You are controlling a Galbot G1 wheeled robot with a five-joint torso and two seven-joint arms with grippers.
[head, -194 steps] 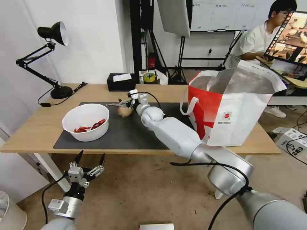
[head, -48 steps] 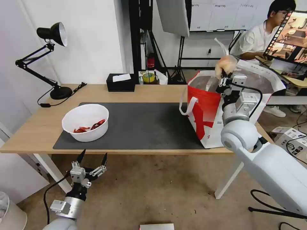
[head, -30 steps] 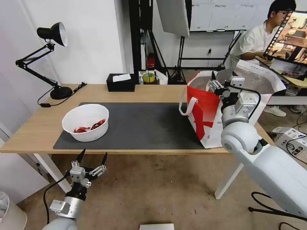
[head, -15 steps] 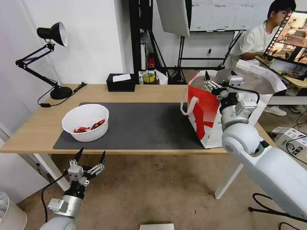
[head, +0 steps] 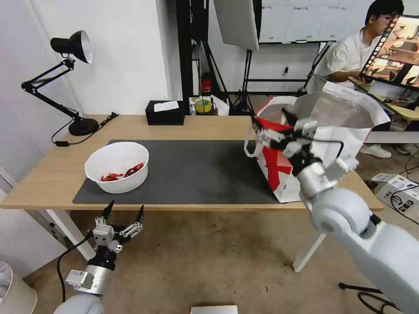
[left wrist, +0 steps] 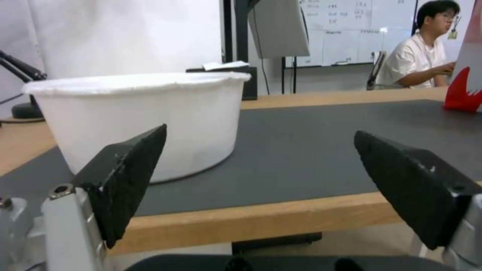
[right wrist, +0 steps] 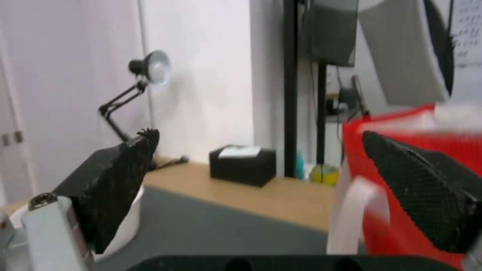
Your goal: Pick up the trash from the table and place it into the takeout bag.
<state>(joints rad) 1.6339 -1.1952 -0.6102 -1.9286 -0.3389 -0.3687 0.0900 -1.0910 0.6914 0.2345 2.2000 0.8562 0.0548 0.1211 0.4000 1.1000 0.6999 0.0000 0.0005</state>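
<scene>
White bowl (head: 117,167): last trash on the table (head: 52,179); it stands on the grey mat (head: 192,170), far from the takeout bag (head: 318,148), red scraps inside.
Takeout bag: upright at the mat's end opposite the bowl, mouth open, so trash can be dropped from above.
Right gripper (head: 273,126): in front of the bag's red side, just beside its handle; fingers apart, holding nothing, pointing toward the back of the table.
Left gripper (head: 123,214): parked below the table edge, under the bowl; fingers spread wide, empty.
Judgement: only the bowl is left to be bagged.

White walls (head: 122,52), brown floor (head: 209,261), black desk lamp (head: 65,78).
</scene>
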